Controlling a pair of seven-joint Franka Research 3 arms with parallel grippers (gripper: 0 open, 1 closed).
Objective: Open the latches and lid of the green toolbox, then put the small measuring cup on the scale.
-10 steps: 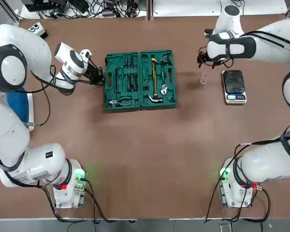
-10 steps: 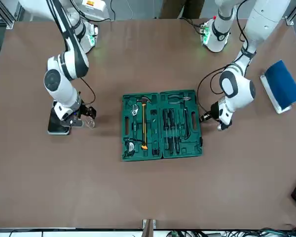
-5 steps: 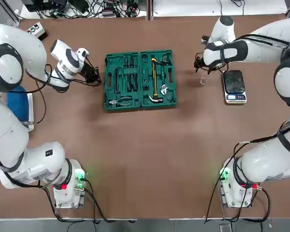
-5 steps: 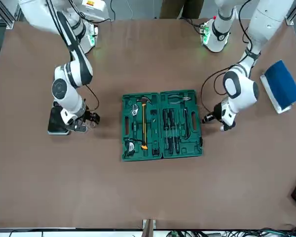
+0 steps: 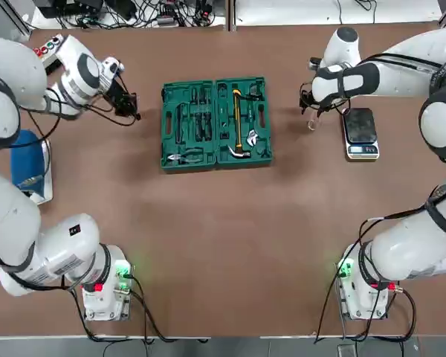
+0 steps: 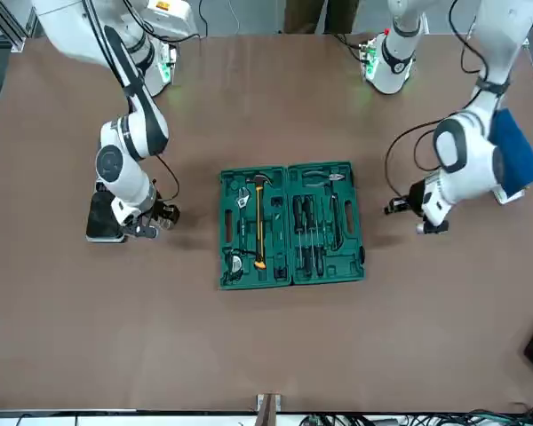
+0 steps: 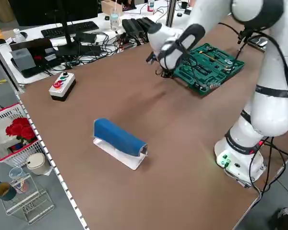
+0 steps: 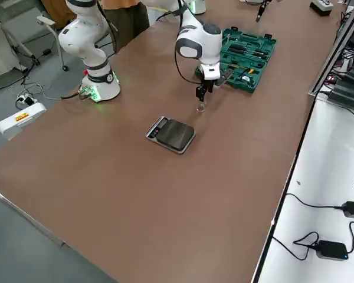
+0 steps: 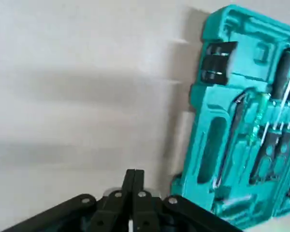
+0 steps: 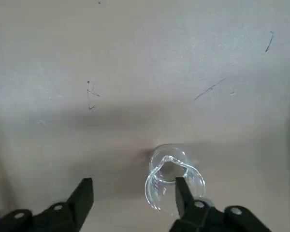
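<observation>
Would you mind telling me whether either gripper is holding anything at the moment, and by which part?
Nothing is held. The right gripper has its jaws open around the small measuring cup, not yet clamped; the left gripper is shut on nothing.

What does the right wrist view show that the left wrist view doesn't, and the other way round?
Only the right wrist view shows the small measuring cup standing on the table, with the right pincer spread around it, one finger against its rim. Only the left wrist view shows the open green toolbox with its tools, beyond the left pincer, whose fingers are pressed together on nothing. Both show bare tabletop.
</observation>
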